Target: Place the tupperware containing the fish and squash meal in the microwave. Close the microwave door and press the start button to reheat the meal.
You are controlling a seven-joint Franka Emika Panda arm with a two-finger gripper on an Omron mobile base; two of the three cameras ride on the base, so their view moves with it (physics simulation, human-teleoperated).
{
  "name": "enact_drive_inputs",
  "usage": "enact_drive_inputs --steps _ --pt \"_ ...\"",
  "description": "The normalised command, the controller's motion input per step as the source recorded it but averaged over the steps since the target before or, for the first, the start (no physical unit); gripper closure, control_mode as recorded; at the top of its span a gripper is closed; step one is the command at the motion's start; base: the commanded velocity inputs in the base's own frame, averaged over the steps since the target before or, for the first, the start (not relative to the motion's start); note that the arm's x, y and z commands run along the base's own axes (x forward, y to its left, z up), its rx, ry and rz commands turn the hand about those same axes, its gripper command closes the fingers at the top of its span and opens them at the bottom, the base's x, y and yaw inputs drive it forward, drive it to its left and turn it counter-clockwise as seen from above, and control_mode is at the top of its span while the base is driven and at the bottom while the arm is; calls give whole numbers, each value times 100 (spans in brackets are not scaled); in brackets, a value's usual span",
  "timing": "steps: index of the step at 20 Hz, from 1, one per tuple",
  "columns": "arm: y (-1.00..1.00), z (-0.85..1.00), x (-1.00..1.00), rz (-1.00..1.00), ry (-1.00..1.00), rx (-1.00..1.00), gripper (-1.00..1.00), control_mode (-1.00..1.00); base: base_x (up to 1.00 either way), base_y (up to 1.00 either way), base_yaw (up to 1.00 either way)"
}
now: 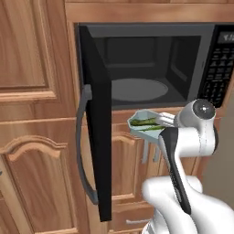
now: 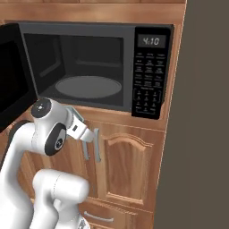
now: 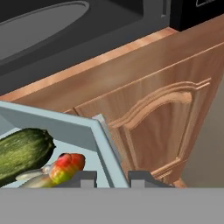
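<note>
Overhead, the microwave (image 1: 151, 64) sits built into wooden cabinets (image 1: 32, 137), its microwave door (image 1: 98, 123) swung wide to the left and the round turntable plate (image 1: 133, 89) bare. Just below its opening, near the cabinet front, the pincer (image 3: 112, 177) pinches the wall of the tupperware (image 1: 144, 123), holding the fish and squash meal (image 1: 147, 122).

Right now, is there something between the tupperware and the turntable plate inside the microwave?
No object. In the left base view only the microwave's front lower edge and open air separate the tupperware, held below the opening, from the turntable plate. The microwave door stands open, aside.
</note>
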Motion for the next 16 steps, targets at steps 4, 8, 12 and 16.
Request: enact_drive_inputs --steps 4,8,12,16 --pt "0 0 0 0 0 0 100 100 2 -5 33" --pt "0 0 0 0 0 0 100 100 0 -11 31" --pt "0 0 0 0 0 0 100 100 0 -13 28" --pt "0 0 0 0 0 0 100 100 0 -9 19"
